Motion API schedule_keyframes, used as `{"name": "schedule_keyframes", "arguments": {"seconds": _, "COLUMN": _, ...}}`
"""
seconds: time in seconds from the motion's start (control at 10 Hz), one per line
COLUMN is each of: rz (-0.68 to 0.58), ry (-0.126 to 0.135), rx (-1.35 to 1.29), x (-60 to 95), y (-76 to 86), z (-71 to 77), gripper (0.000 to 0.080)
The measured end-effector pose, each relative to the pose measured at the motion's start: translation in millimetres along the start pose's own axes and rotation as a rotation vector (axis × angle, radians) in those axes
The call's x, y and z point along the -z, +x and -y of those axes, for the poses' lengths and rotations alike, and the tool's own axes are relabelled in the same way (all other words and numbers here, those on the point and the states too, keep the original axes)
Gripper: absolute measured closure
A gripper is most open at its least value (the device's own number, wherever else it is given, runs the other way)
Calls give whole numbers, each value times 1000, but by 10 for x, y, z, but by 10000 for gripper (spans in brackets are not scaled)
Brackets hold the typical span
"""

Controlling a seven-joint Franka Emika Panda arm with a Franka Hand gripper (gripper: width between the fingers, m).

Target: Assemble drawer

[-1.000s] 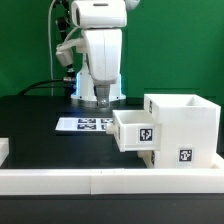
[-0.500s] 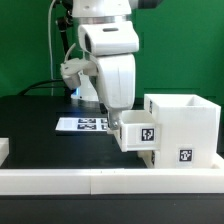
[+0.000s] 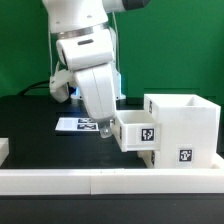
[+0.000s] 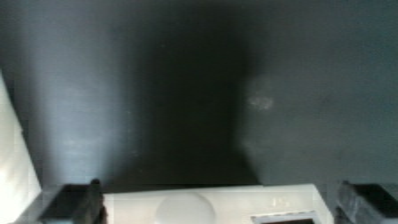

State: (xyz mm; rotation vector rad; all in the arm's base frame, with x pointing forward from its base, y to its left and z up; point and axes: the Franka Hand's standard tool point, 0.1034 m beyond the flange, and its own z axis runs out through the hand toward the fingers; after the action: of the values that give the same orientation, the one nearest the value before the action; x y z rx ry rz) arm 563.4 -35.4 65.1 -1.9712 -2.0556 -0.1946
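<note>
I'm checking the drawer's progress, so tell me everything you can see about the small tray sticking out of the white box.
The small tray is white, plastic-looking, open-topped and upright. It sits partly pushed into the tall hollow box, sticking out of the side toward the exterior view's left. A black-and-white square tag is on its near face. The gripper hangs right by its outer end; whether they touch is unclear. The tray appears to sit above the black table, carried by the box.
</note>
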Motion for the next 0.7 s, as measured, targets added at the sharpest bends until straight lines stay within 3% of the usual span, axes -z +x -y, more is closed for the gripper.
{"name": "schedule_keyframes", "arguments": {"seconds": 0.1, "rz": -29, "ry": 3, "rx": -29, "x": -32, "y": -5, "z": -11, "gripper": 150}}
{"name": "schedule_keyframes", "arguments": {"seconds": 0.6, "rz": -27, "ry": 10, "rx": -96, "x": -108, "y": 471, "z": -82, "gripper": 150}}
{"name": "schedule_keyframes", "arguments": {"seconds": 0.7, "rz": -5, "ry": 9, "rx": -103, "x": -88, "y": 501, "z": -93, "gripper": 150}}
